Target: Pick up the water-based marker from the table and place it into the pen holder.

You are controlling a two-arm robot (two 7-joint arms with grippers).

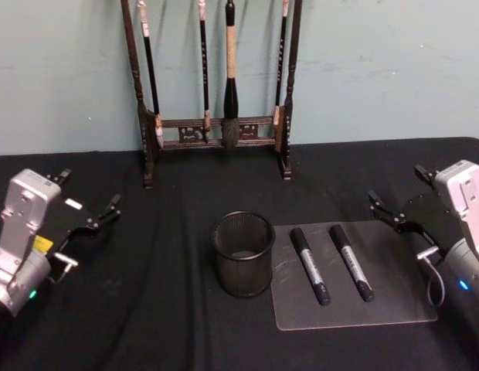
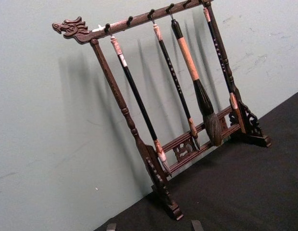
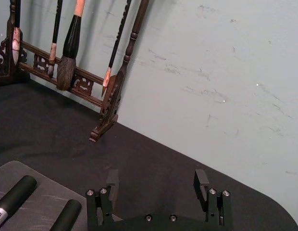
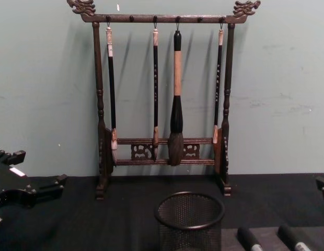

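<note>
nothing done yet. water-based marker point(image 1: 310, 265) lying on grey mat point(image 1: 394, 305) beside second marker point(image 1: 351, 263), just right of pen holder point(image 1: 241, 270), which is looking empty. right gripper point(image 1: 395, 184) hovering by mat's right edge, fingers spread, gripping nothing. left gripper point(image 1: 91, 187) idling far left, fingers spread too. pick, carry, drop all remaining.

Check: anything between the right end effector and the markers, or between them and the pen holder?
Nothing visible. The open right end effector is beside the mat; both markers lie on it, pen holder just left; left end effector parked far left.
</note>
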